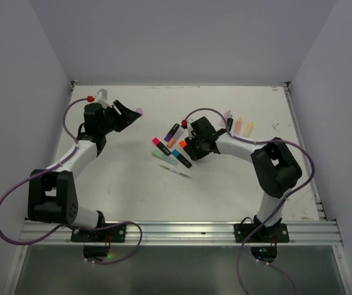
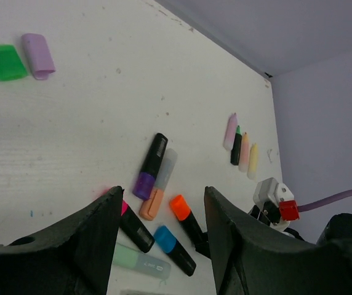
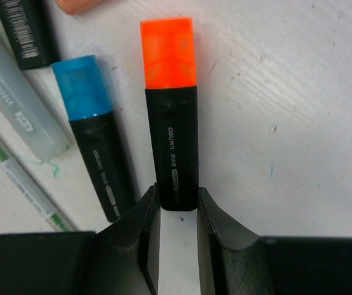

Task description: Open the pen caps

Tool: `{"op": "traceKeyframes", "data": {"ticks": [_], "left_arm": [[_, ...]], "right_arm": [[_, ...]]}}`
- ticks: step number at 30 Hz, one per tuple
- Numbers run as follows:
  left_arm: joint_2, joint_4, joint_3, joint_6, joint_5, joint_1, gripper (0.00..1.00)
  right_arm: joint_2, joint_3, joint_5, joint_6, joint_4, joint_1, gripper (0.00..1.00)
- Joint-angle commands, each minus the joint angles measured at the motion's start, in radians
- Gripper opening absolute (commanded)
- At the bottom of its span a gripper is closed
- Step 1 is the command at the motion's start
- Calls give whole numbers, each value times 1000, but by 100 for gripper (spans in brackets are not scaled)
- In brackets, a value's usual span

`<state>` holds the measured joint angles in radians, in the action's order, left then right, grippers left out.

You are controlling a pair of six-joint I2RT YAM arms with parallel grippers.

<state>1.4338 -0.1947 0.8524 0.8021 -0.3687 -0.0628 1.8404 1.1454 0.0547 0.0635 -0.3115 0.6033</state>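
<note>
My right gripper [image 3: 177, 200] is shut on the rear end of a black highlighter barrel [image 3: 172, 144] lying on the table. Its orange cap [image 3: 167, 51] is on and points away; it also shows in the top view [image 1: 183, 144]. Beside it lies a black pen with a blue cap [image 3: 82, 87]. My left gripper [image 2: 164, 192] is open and empty, above the table at the far left [image 1: 127, 110]. Ahead of it lie pens with purple [image 2: 143, 184], peach [image 2: 152, 204], pink [image 2: 124, 208] and blue [image 2: 164, 238] caps on. A loose green cap [image 2: 5, 62] and a loose purple cap [image 2: 38, 55] lie apart.
Several uncapped pens lie in a row at the back right [image 1: 239, 125], also in the left wrist view [image 2: 244, 152]. A pale green pen [image 2: 140, 263] and a thin pale stick [image 1: 177, 173] lie near the cluster. Walls close in the table on three sides.
</note>
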Motion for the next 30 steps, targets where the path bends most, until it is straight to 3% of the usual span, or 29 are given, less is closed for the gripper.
{"op": "traceKeyframes", "data": {"ticks": [1,6,12,30], "left_arm": [[4,-121,-13,17,-143,-31,58],[33,-355,-93,107,-239,-109,63],[120,-509,-95,193,-259,-247,67],[195,-546,-55,240,-216,-350,63]], "right_arm": [[-154,-25,-9,2,-3,9,0],[-283,-41,40,55,-20,16,0],[-362,-35,63,117,-5,53,0],[-389,-44,102,171,60,76,0]]}}
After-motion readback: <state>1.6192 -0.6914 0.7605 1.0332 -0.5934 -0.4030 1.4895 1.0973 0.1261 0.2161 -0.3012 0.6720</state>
